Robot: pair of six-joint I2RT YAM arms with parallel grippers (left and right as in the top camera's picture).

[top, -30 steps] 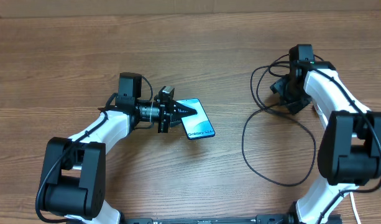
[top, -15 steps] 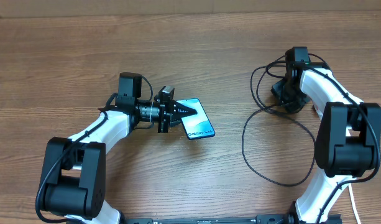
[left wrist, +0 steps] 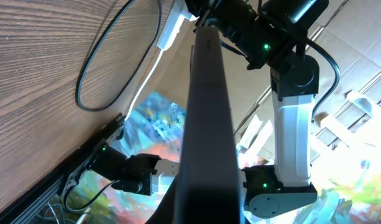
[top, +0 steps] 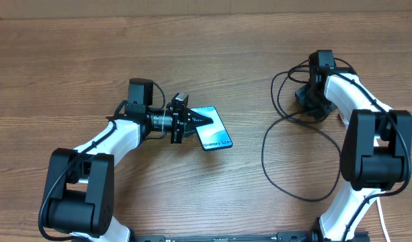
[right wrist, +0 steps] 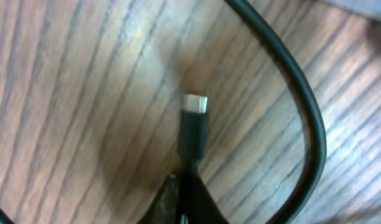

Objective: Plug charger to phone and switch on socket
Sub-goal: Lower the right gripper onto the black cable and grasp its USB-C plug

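Jaws of the right gripper (right wrist: 187, 186), apart a second ago, have now closed at the far right of the wooden table (top: 71, 60) on the charger (right wrist: 193, 130), just behind its small silver-tipped plug. The plug pokes out past the fingertips, thin black cable looping around it, so it looks ready to carry to the phone. Left gripper (top: 194, 120) is closed on the phone (top: 216, 131), left of centre and well apart, its pale blue-green screen showing from above.
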